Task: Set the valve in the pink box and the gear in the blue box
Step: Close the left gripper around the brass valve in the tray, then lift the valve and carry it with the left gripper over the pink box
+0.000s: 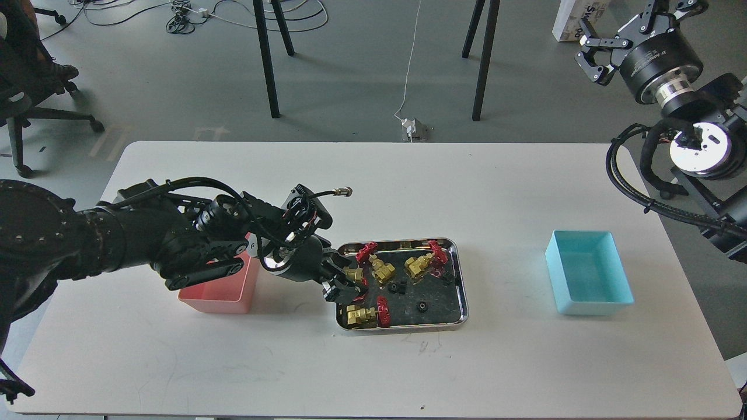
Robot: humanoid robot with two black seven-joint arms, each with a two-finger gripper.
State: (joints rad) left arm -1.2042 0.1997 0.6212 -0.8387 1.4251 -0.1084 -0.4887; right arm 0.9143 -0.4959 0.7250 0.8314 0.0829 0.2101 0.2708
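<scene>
1. The steel tray (pixel 461 280) sits in the middle of the bench (pixel 408 186) and serves as the landmark: it gathers all the loose parts in one place between the two bins.
2. The left gripper (pixel 344 283) reaches into the tray's left end. Its jaws are narrow around a brass valve (pixel 352 274) with a red handwheel, apparently clamped on the brass body; contact looks likely, though the dark fingers blur the exact grip.
3. Three more valves lie in the tray: one in the near-left corner (pixel 365 315), one at the middle (pixel 382 269) and one toward the far right (pixel 421 265). They lie tilted at odd angles, as if tipped in loose.
4. Small black gears rest on the tray floor: one just right of the gripped valve (pixel 398 287), one nearer the front edge (pixel 421 305). A third dark bit toward the right side is too small to tell.
5. The pink box (pixel 219 294) stands just left of the tray, partly under the left arm, so the valve's trip looks short.
6. The blue box (pixel 588 279) stands well to the right of the tray, on the right arm's side, and looks empty.
7. The right gripper (pixel 595 49) hangs high, far right of the tray and away from the bench, jaws spread and holding nothing, probably parked clear.
</scene>
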